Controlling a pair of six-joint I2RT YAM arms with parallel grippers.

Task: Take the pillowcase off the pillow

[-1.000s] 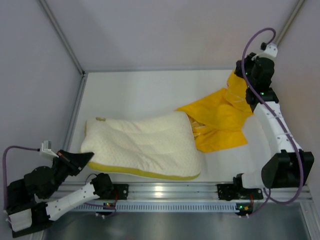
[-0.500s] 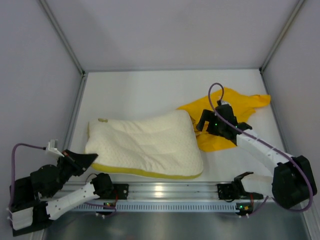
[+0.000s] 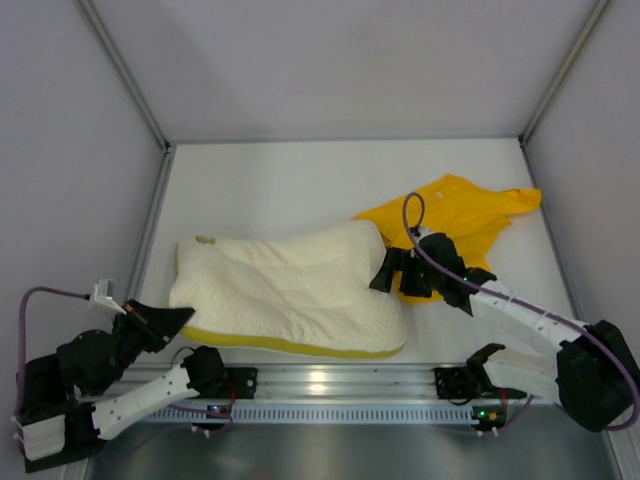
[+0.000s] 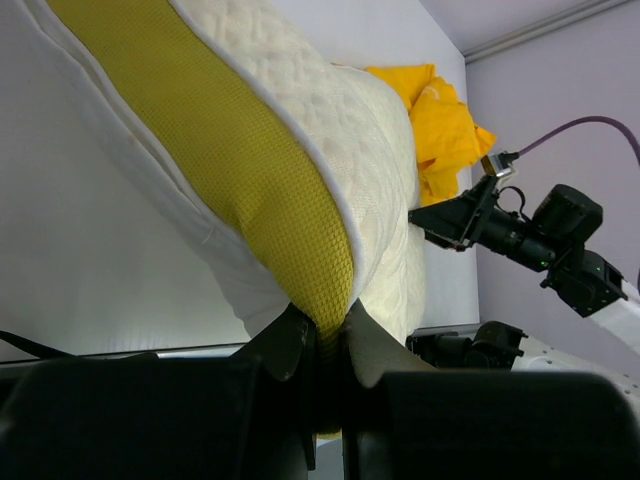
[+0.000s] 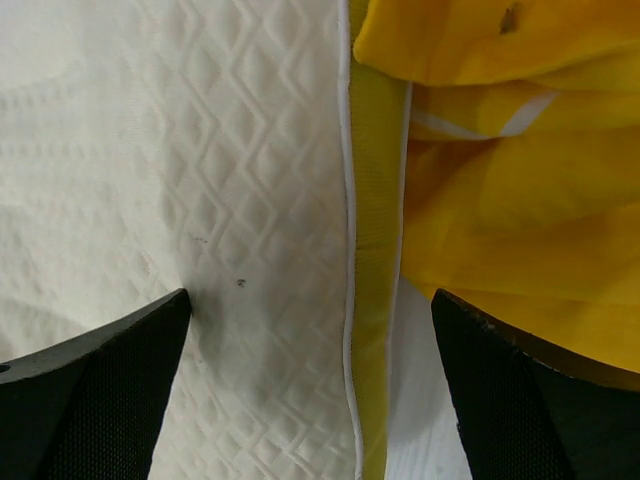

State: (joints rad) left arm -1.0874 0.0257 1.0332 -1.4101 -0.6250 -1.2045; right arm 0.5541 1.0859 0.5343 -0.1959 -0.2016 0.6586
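Bright, even light, soft shadows, mostly sharp.

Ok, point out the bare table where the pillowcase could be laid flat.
Widest bare patch: the table between the pillow and the back wall. A narrower strip lies between the pillowcase and that wall. Crowded: the gap between pillow and pillowcase, where the right gripper hangs open.

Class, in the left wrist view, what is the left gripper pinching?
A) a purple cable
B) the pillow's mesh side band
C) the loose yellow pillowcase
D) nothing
B: the left gripper is shut on the yellow-green mesh band along the pillow; the pillowcase lies beyond its far end.
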